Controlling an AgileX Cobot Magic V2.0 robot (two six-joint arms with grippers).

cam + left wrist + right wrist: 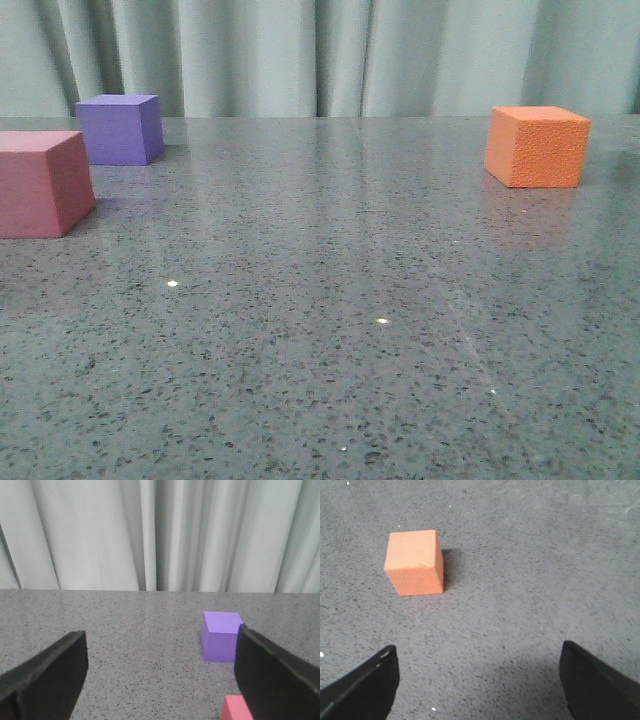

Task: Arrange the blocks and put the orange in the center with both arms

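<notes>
Orange cube [415,562] well ahead of wide-spread right claw [480,680], untouched.

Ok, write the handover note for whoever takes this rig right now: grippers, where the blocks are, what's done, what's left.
Left gripper: open, empty, above the table, facing the purple cube.
Right gripper: open, empty, above the table, with the orange cube ahead of its fingers, not touching it.
Blocks: the pink-red cube sits at the front view's left edge, the purple one just behind it, both on the table. The orange one stands alone on the far right.
Done: nothing gripped; no row formed.
Left: line the three up with orange in the middle, probably right arm for orange, left arm for the other two.
</notes>
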